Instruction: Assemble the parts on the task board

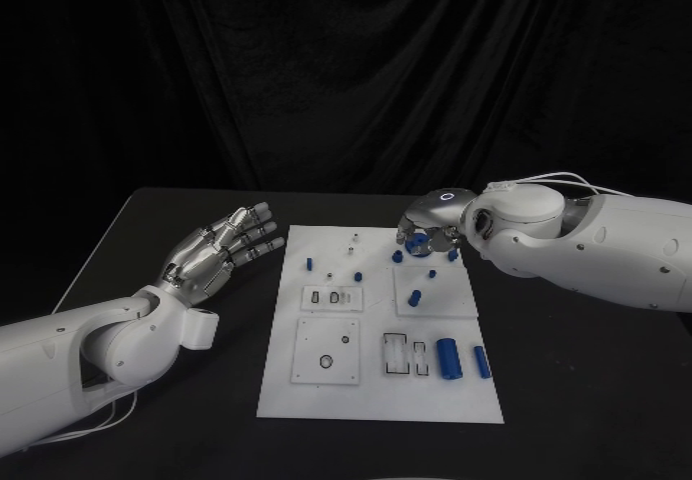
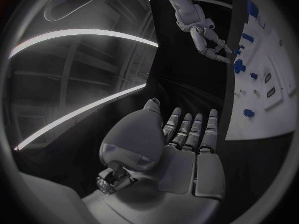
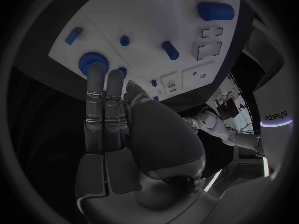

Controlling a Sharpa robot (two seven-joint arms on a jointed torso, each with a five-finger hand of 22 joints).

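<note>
Two white arms reach over the black table (image 1: 173, 215), and the white task board (image 1: 378, 400) lies flat at its middle between them. The left arm (image 1: 80, 350) comes in low beside the board's left edge. The right arm (image 1: 606, 250) crosses above the board's far right corner.

The left hand (image 1: 219, 250) hovers just off the board's left side, palm open, fingers straight and slightly spread, holding nothing; the left wrist view shows the same flat, empty palm (image 2: 181, 154) with the board off to one side.

The right hand (image 1: 430, 228) hangs over the board's far right corner with its fingers pointing down among the small blue parts there. In the right wrist view its fingers (image 3: 102, 99) lie side by side, extended toward a round blue gear-like part (image 3: 90, 62), the fingertips at or just over its rim. Whether they press it or merely cover it cannot be told, and nothing appears to be pinched.

Among the parts, a large blue cylinder (image 1: 449, 358) and a slimmer blue peg (image 1: 482, 362) lie near the board's right edge on the near half, well apart from both hands. A short blue peg (image 1: 415, 296) lies on the raised square plate just below the right hand. A small blue pin (image 1: 307, 264) stands near the board's left edge, close to the left fingertips.
</note>
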